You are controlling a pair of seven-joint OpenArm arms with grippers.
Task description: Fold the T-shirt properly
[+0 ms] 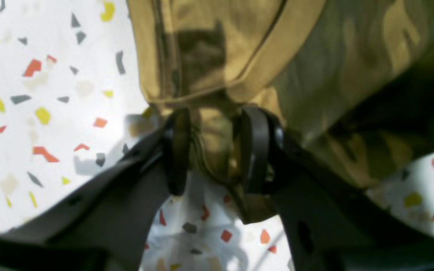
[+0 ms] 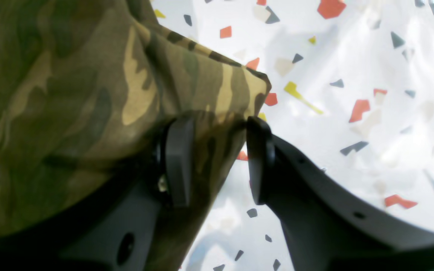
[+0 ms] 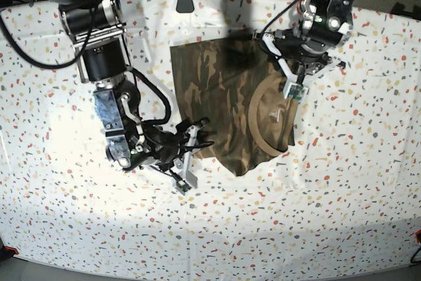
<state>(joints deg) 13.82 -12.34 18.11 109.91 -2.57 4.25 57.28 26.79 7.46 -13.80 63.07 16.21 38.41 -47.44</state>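
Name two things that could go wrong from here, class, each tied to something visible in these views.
The right gripper pinches only a thin corner of the T-shirt, so the cloth might slip out. The left gripper is part open above bunched fabric near the hem, so the fold may come out creased or uneven on the speckled table cover.

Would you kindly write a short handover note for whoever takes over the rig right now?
Left end effector: part open above the T-shirt, over a bunched hem edge and well clear of the speckled tablecloth.
Right end effector: fingers above a cloth corner with a visible gap; holding nothing.
T-shirt: mid-table, partly folded, its paler inner side turned up on the base view's right.
Done: a fold has been started.
Left: complete the fold, flatten the cloth, move both end effectors clear.
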